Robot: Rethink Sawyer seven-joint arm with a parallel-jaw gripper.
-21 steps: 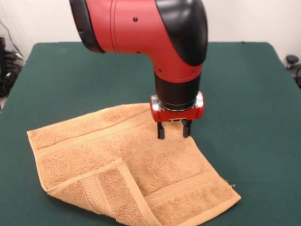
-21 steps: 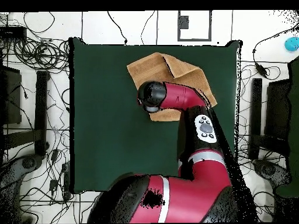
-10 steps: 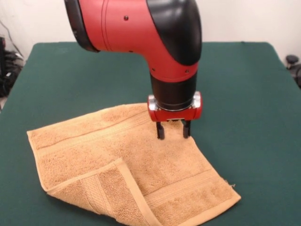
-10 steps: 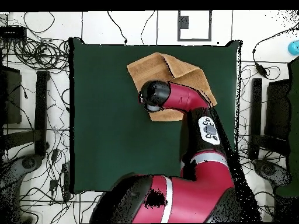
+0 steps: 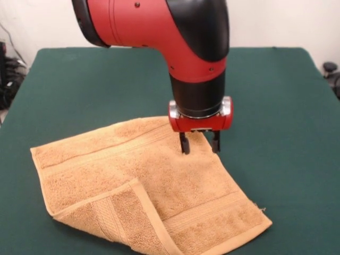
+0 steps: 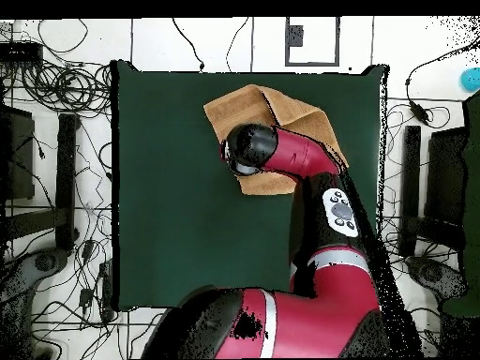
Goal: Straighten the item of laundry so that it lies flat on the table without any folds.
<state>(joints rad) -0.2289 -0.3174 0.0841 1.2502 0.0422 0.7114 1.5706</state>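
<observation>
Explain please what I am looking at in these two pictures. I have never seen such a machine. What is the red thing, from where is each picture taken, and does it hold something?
The red and black thing is a robot arm. At its end is a gripper, two small black fingers for grasping. One picture is taken from across the table, facing the robot; the other looks straight down from above. On the table, covered in dark green cloth, lies a tan-orange towel. One corner of it is folded over, so it is not yet flat. The gripper is open, at the towel's far edge, and holds nothing. From above, the arm hides part of the towel.
</observation>
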